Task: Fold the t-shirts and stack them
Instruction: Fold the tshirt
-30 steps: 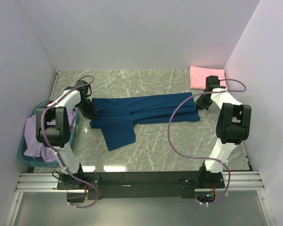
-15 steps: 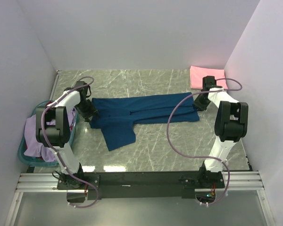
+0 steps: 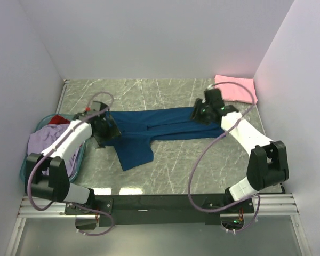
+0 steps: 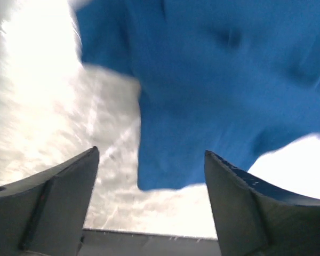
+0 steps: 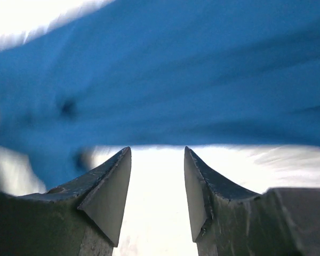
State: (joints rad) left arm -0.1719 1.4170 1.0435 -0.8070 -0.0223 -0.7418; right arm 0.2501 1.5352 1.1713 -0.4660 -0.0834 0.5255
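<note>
Garment under work: navy t-shirt (image 3: 165, 125), lying flat across the middle of the table (image 3: 202, 160). Its long axis runs from the left edge toward the right edge, and one flap extends toward the near edge from its left half.

Left gripper (image 3: 103, 132) stands over the shirt's left end. In the wrist view its fingers (image 4: 58, 197) are spread wide with nothing between them, blue cloth and bare marble beyond.

Right gripper (image 3: 199, 113) stands over the shirt's far right portion. The wrist view shows its fingers (image 5: 109, 186) parted by a narrow gap with nothing gripped, and blurred blue cloth just ahead.

Contact between either gripper and the cloth cannot be confirmed.

Pink t-shirt (image 3: 236, 88), folded, lies in the far right corner, apart from the navy one.

Teal basket (image 3: 23, 168) sits at the left edge. Lavender t-shirt (image 3: 42, 144) is draped in it and over its rim; red t-shirt (image 3: 57, 119) shows at its far end.
</note>
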